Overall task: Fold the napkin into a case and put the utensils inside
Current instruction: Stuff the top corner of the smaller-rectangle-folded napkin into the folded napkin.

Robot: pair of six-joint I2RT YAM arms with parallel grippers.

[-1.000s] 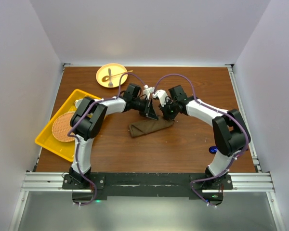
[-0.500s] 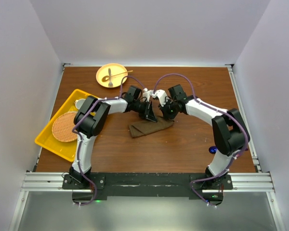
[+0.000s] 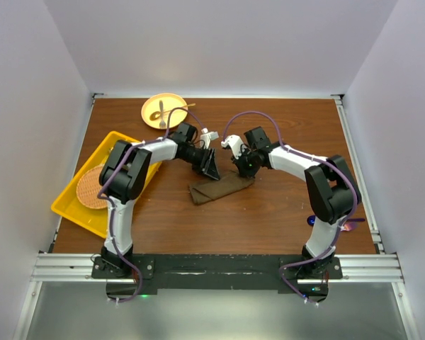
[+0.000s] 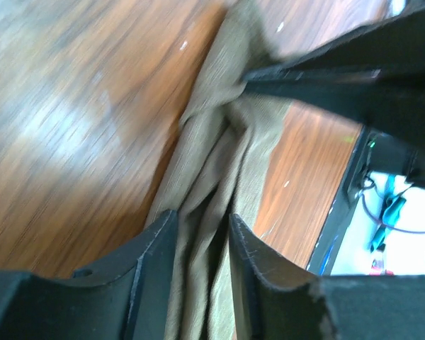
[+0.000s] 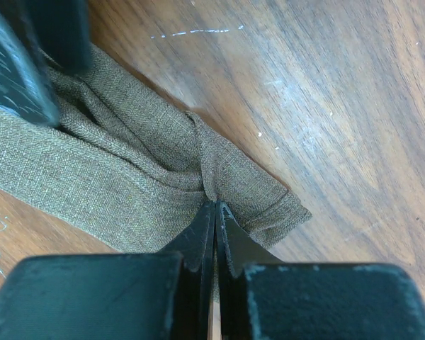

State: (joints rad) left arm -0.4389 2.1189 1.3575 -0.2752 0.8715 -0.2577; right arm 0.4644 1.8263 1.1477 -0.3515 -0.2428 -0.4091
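the napkin lies near the middle of the surface as a narrow folded strip, its long edges running from about 8 o'clock to 2 o'clock in the top view. the right end effector sits at the strip's 2 o'clock end; its wrist view shows the fingertips pressed together on a puckered fold of the napkin, just in from the short hemmed edge. the left end effector hangs over the far long edge at about 12 o'clock of the strip, close beside the right one. in its wrist view the fingers stand a little apart, with creased cloth showing in the gap (whether the pads touch it cannot be told). bare wood shows from the napkin's near long edge to 6 o'clock, and more toward 3 o'clock. the utensils rest on a round yellow plate at 11 o'clock, by the far edge. a yellow tray holding a woven mat sits at 9 o'clock, overhanging the left edge
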